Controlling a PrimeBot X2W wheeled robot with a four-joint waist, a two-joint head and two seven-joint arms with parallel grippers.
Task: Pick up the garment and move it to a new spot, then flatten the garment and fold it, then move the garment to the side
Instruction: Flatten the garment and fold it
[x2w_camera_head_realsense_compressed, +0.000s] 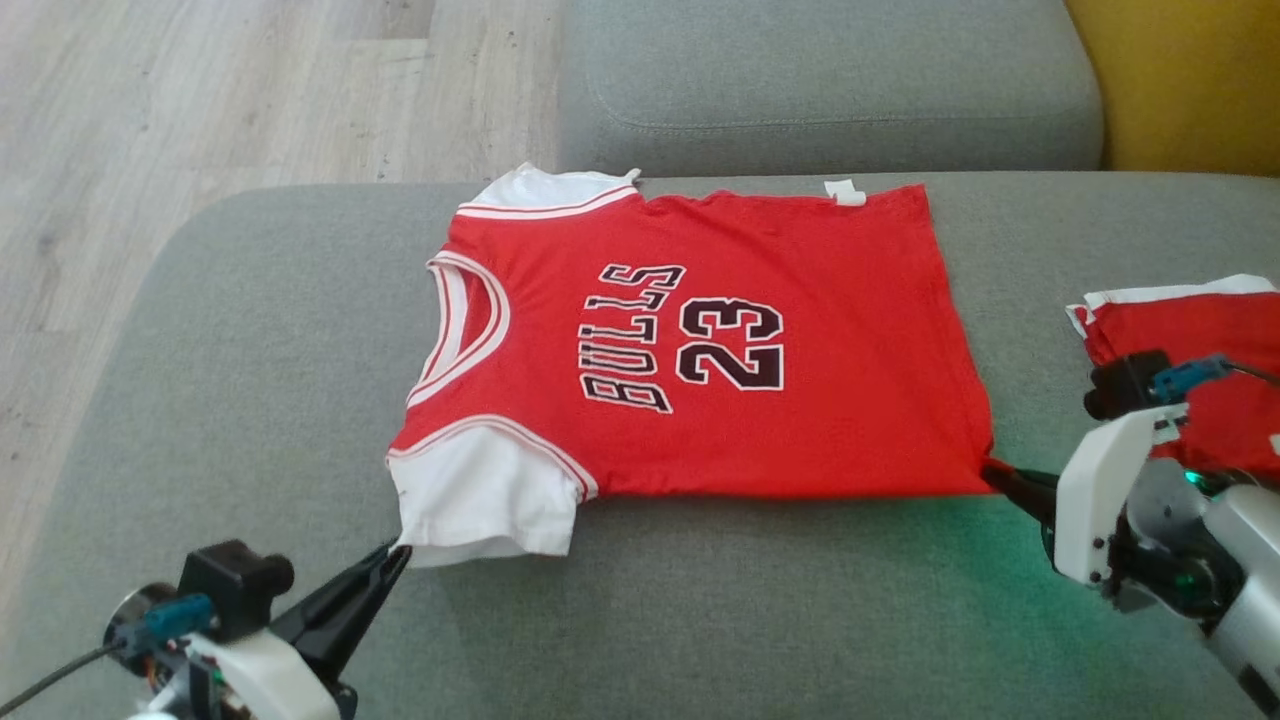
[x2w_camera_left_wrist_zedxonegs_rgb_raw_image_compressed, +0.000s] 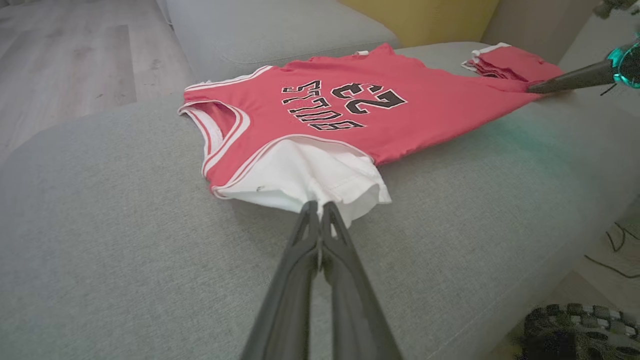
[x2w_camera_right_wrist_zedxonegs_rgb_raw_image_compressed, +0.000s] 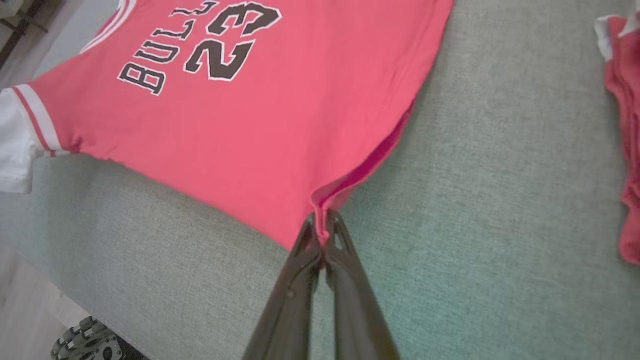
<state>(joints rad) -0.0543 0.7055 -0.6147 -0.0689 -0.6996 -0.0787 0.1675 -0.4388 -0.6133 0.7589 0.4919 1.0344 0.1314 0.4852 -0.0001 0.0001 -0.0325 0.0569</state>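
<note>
Red jersey (x2w_camera_head_realsense_compressed: 700, 350) lies flat on the sofa (x2w_camera_head_realsense_compressed: 250, 350), left gripper (x2w_camera_head_realsense_compressed: 400, 551) clamped on its white sleeve (x2w_camera_head_realsense_compressed: 480, 490), right gripper (x2w_camera_head_realsense_compressed: 989, 469) clamped on its hem corner (x2w_camera_head_realsense_compressed: 972, 462).

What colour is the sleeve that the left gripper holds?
The sleeve of the red shirt is white; the left wrist view shows it best.

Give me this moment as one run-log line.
jersey: spread on sofa | left gripper: shut on its white sleeve | right gripper: shut on its hem corner | stage: flattening
</note>
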